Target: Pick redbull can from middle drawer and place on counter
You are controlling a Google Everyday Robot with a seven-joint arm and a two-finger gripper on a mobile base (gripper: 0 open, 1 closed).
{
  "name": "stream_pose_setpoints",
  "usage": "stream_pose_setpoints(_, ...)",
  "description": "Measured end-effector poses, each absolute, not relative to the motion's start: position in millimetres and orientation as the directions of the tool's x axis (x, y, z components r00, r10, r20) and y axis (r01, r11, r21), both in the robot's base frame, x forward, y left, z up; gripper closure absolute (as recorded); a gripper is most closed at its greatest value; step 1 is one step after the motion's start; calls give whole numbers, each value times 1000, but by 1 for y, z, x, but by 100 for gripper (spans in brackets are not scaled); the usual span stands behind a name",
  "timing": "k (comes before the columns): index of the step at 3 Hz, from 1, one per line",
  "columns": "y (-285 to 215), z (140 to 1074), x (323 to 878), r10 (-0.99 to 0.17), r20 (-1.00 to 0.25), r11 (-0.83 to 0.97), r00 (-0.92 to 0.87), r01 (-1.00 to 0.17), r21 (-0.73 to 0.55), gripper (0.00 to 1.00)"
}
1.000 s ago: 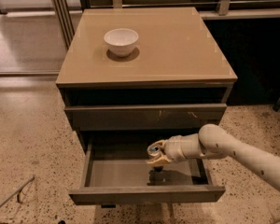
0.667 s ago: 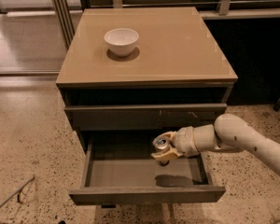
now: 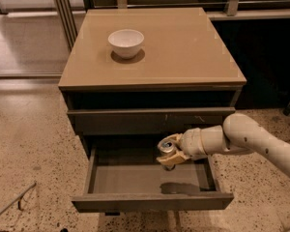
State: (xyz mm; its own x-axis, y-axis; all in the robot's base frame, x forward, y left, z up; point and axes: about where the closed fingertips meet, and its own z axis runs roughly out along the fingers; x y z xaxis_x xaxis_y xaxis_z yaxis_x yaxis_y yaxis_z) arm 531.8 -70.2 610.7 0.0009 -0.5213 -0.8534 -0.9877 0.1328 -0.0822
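Observation:
The redbull can (image 3: 167,148) is a slim silvery can with a shiny round top, held upright in my gripper (image 3: 168,152). The gripper is shut on the can and holds it above the tray of the open middle drawer (image 3: 135,178), right of centre; its shadow falls on the tray below. My pale arm (image 3: 241,139) reaches in from the right. The counter (image 3: 183,47) is the glossy tan top slab of the cabinet, above and behind the gripper.
A white bowl (image 3: 126,42) stands on the counter's left rear part. A closed drawer front with pale scratch marks (image 3: 154,121) sits just above the open drawer. Speckled floor surrounds the cabinet; a dark wall and railing lie behind it.
My gripper has lifted the can up from the drawer tray and drawn slightly back; the can now hangs higher, near the level of the upper drawer's lower edge.

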Motion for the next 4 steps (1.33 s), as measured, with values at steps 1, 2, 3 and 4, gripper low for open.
stream_pose_setpoints(1, -63, 672, 522, -504, -863, 126, -17, -990, -54, 100)
stream_pose_setpoints(2, -51, 776, 518, -484, -873, 140, -62, -990, -7, 100)
stream_pose_setpoints(3, -50, 776, 518, -483, -873, 140, -61, -990, -8, 100)
stream_pose_setpoints(4, -50, 804, 524, -425, -904, 155, -49, -988, -19, 100)
